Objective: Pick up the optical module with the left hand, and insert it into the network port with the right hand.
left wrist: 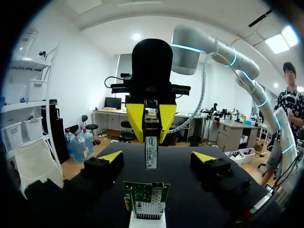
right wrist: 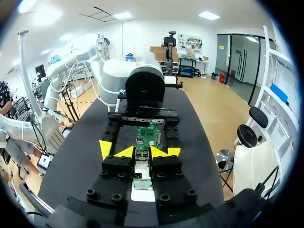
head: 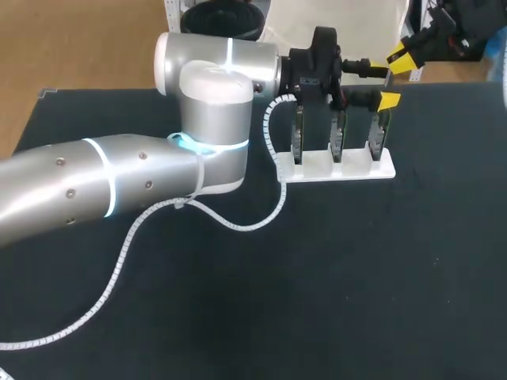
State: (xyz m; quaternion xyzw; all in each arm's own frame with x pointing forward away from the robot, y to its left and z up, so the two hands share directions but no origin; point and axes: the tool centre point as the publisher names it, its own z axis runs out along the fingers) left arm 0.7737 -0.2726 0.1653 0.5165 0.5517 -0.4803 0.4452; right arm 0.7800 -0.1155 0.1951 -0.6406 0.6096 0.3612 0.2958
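Observation:
The optical module (left wrist: 151,152), a slim silver bar with a label, hangs upright with my right gripper (left wrist: 151,118) shut on its upper end. My left gripper (left wrist: 157,156) is open, its yellow tips standing wide on either side of the module without touching it. Below the module stands a green network card (left wrist: 147,194) with its metal port cage, upright in a white rack (left wrist: 147,221). In the head view both grippers, left (head: 390,83) and right (head: 402,55), meet above the rack's right-hand card (head: 376,131). In the right wrist view the module (right wrist: 141,165) sits between my right gripper's tips (right wrist: 141,152).
The white rack (head: 341,168) holds three upright cards at the back of the black table. My left arm (head: 119,186) lies across the left half of the table, and its white coiled cable (head: 238,226) trails over the mat.

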